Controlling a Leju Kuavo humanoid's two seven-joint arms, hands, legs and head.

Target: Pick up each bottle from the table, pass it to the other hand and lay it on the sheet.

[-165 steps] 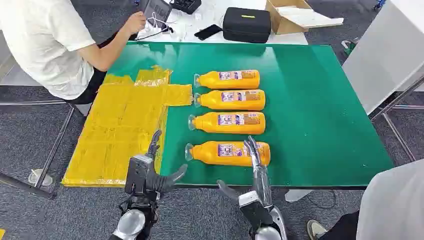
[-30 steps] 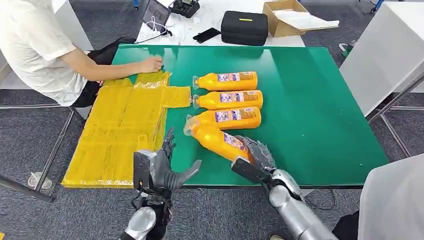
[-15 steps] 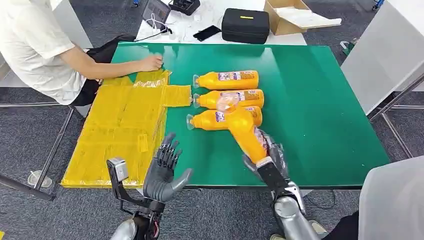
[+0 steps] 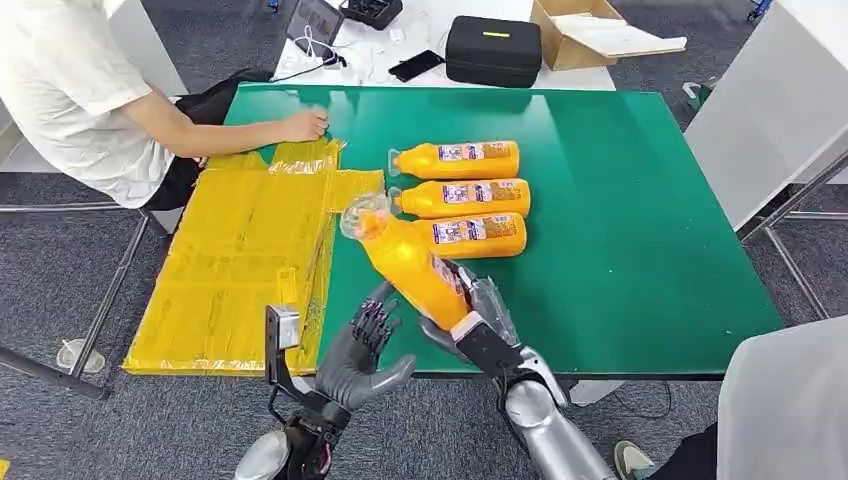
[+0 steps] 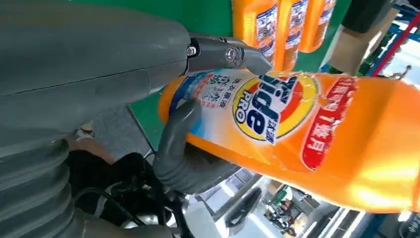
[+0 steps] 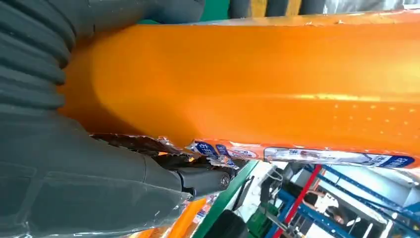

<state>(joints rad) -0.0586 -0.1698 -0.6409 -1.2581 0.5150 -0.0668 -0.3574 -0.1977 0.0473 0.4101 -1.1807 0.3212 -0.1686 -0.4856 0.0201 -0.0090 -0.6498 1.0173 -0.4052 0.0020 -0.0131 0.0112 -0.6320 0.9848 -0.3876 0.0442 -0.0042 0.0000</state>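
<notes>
We see the green tabletop (image 4: 640, 230) with a yellow sheet (image 4: 240, 260) spread over its left part, one edge overhanging the near-left side. A person (image 4: 70, 90) sits at the far left, a hand (image 4: 305, 125) resting by the sheet's far edge. 3 orange bottles (image 4: 465, 196) lie side by side near the middle, caps toward the sheet. Our right hand (image 4: 478, 318) grips a 4th bottle (image 4: 405, 258) by its base, raised off the tabletop and tilted, its cap (image 4: 362, 217) pointing up toward the sheet. Our left hand (image 4: 360, 350) hovers just beside that bottle, palm turned to it, fingers (image 4: 375, 315) spread, holding nothing; in the left wrist view its fingers sit close against the label (image 5: 257, 106).
</notes>
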